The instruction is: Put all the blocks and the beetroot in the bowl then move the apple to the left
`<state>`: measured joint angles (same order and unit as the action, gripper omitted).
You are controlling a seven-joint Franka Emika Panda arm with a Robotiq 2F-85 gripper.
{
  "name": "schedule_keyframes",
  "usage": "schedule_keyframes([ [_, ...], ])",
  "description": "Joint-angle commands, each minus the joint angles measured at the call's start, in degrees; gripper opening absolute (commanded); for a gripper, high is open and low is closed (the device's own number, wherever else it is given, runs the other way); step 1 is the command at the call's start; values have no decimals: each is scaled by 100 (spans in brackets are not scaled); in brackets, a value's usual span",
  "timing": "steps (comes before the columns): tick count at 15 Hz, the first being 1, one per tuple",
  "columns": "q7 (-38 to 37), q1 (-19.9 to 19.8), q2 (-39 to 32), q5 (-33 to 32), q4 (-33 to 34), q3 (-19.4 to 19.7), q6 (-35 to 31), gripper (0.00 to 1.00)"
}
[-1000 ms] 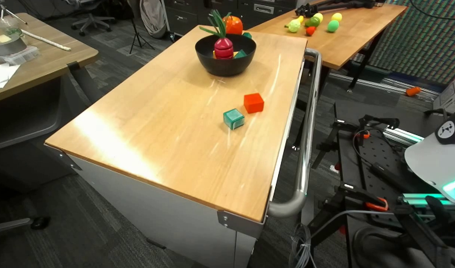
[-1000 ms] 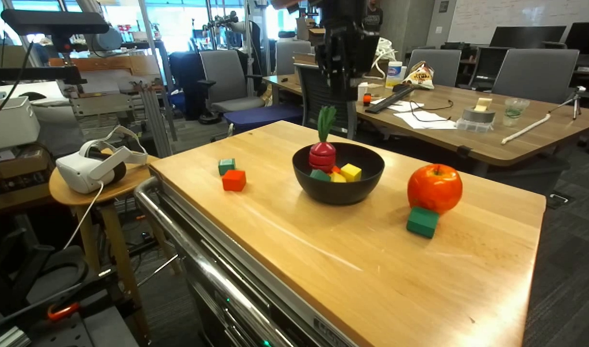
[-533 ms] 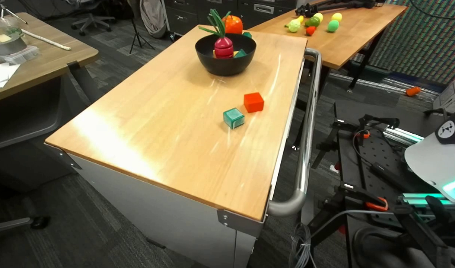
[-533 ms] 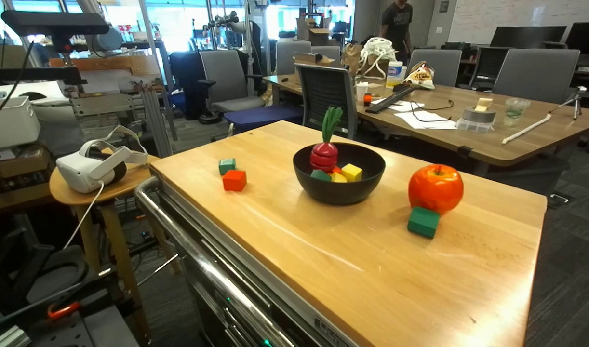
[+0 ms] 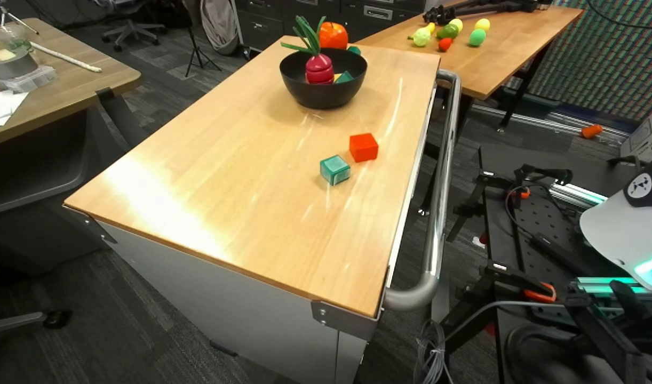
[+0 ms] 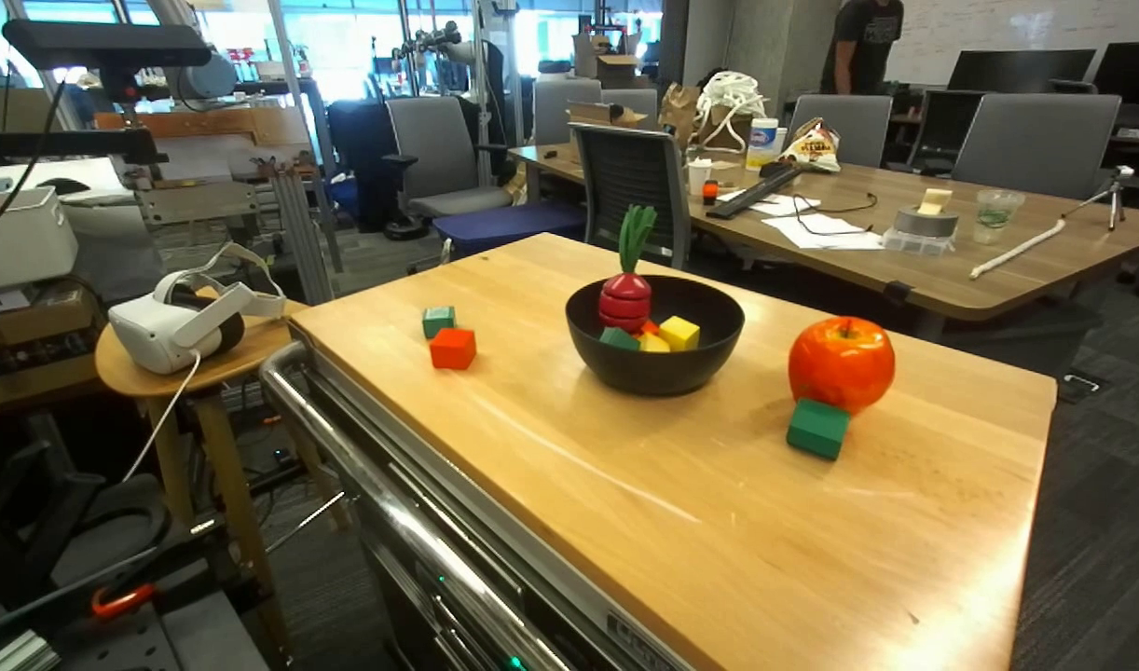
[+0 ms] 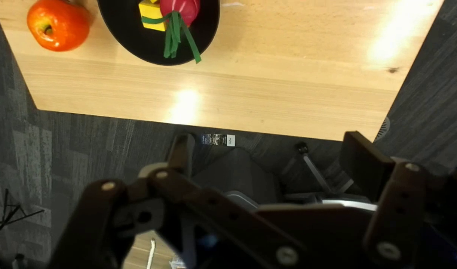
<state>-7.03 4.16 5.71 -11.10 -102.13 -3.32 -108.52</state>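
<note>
The black bowl (image 6: 655,373) holds the beetroot (image 6: 625,303), leaves up, with yellow blocks (image 6: 679,334), a green block (image 6: 619,339) and a bit of red-orange. Outside it, a green block (image 5: 335,170) and a red-orange block (image 5: 364,147) sit close together near the handle side. Another green block (image 6: 817,429) appears against the apple (image 6: 841,362), on the bowl's opposite side. In the wrist view my gripper (image 7: 270,151) spreads its fingers wide, nothing between them. Bowl rim (image 7: 142,56) and apple (image 7: 58,26) lie at that view's top. Neither exterior view contains the gripper.
A metal handle rail (image 5: 444,186) runs along one edge of the wooden tabletop (image 5: 224,160). A desk with papers and tape (image 6: 924,228) stands behind. Toy fruits (image 5: 447,31) lie on another table. A headset (image 6: 192,321) rests on a stool.
The gripper, above the bowl one second ago in an exterior view, has gone up out of that picture. The beetroot has rocked slightly. A person in the background has moved right.
</note>
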Motion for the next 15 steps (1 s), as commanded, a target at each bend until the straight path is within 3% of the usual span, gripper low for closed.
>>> schedule_keyframes([
  [1, -406, 139, -55, -352, -609, -319, -350, 100],
  [4, -849, 338, 76, -802, -1599, -633, -611, 100],
  [6, -1596, 469, 116, -1176, -2215, -830, -715, 100],
  [8, -2008, 554, 43, -1162, -2704, -929, -849, 100],
  [11, -994, 541, 123, -615, -3501, -771, -2037, 100],
  [12, -1526, 590, -162, -870, -3002, -908, -1343, 100],
  [14, -1269, 559, -149, -759, -3317, -830, -1823, 100],
  [15, -1221, 523, -166, -1076, -3366, -811, -2058, 100],
])
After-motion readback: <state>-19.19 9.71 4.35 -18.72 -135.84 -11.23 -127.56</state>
